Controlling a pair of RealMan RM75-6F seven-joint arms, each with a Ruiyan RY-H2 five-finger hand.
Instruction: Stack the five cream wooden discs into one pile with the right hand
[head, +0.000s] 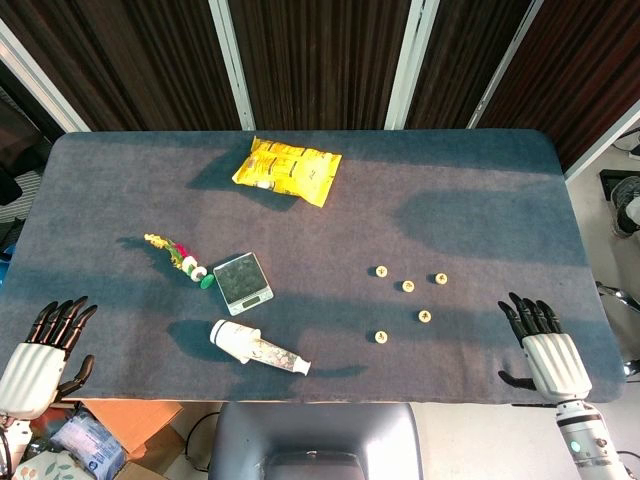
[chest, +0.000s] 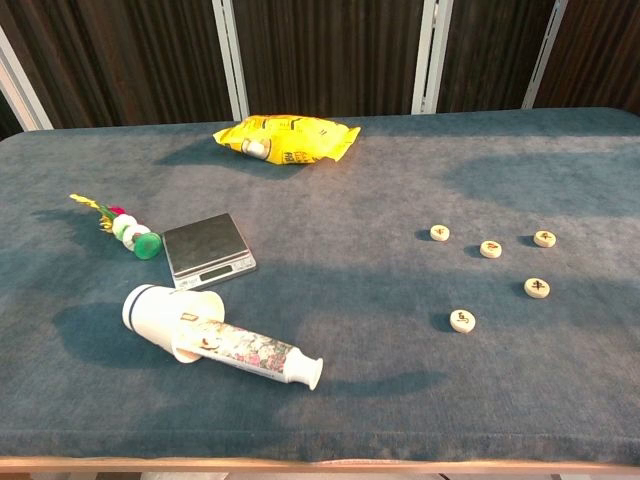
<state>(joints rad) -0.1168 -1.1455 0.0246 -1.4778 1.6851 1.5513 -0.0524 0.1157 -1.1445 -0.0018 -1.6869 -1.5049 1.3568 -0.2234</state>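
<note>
The right hand (head: 549, 352) hovers above the near right edge of the table (head: 480, 200), fingers apart and straight, holding nothing. The left hand (head: 42, 355) hovers the same way at the near left corner (also holding nothing). Five cream discs (head: 408, 286) lie separately on the cloth, well apart from the right hand, none stacked. To their left are one scale (head: 243, 282), one tube inside a paper cup (head: 257, 348), one yellow bag (head: 288, 170) and one small toy (head: 180, 256).

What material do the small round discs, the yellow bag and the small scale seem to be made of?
Cream discs: probably pale wood, matt, with dark marks on top.
Yellow bag: likely thin plastic film, glossy and crinkled.
Scale: its top looks like brushed metal with a dull grey sheen; the body could be plastic.
</note>
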